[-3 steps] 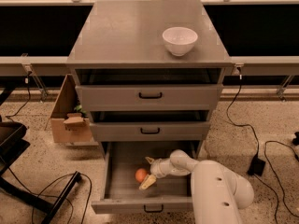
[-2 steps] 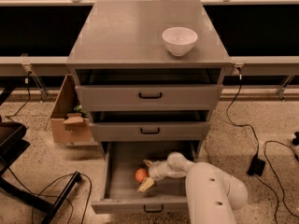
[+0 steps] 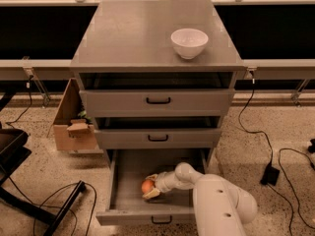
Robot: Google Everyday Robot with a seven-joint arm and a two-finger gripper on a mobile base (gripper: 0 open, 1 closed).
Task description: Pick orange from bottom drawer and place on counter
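Note:
The bottom drawer (image 3: 125, 200) is pulled open, a shallow grey tray with a black handle on its front. The orange (image 3: 147, 186) lies on the drawer floor near the middle. My gripper (image 3: 150, 186) reaches into the drawer from the right, low over the floor, with one finger above the orange and one below it, both still closing on it. The orange still rests on the drawer floor. The counter (image 3: 133, 33) is the flat grey top of the cabinet, well above the gripper.
A white bowl (image 3: 189, 42) stands on the counter at the right. The two upper drawers (image 3: 157, 101) are shut. A cardboard box (image 3: 74, 124) stands left of the cabinet. Cables (image 3: 256, 132) and a black stand (image 3: 15, 156) lie on the floor.
My arm has slid a little to the left inside the drawer. The fingers have drawn in around the orange, which has stayed in place.

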